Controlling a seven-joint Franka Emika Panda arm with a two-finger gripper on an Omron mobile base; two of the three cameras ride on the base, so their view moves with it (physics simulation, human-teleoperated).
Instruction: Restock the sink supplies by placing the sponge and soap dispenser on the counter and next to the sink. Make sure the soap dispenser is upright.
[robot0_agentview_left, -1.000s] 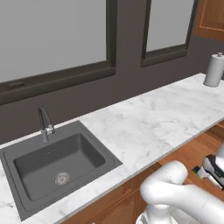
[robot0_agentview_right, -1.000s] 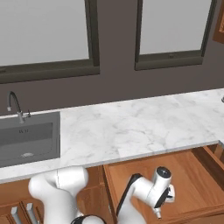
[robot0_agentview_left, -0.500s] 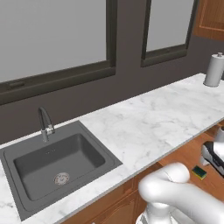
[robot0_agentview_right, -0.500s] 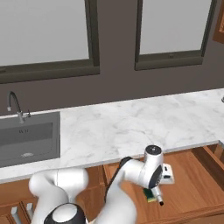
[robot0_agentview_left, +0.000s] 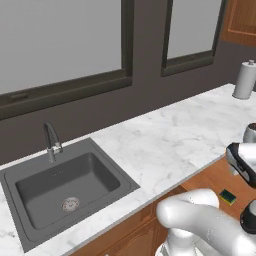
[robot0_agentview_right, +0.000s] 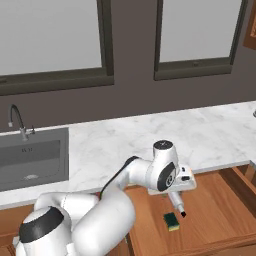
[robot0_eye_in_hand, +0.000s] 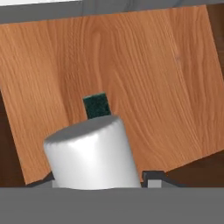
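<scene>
End effector (robot0_agentview_right: 178, 206) is poised above open drawer (robot0_agentview_right: 220, 200); fingers hold soap dispenser. Sponge (robot0_agentview_right: 172, 221) lies well below it, untouched. Dispenser is best carried up to counter, next to sink. Desk (robot0_agentview_right: 125, 140) and sink (robot0_agentview_right: 30, 157) lie above, leftward.

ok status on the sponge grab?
Gripper high over the open wooden drawer, jaws holding the soap dispenser. Sponge lies flat on the drawer floor well below the fingertips, not held. Counter by the sink awaits it.
</scene>
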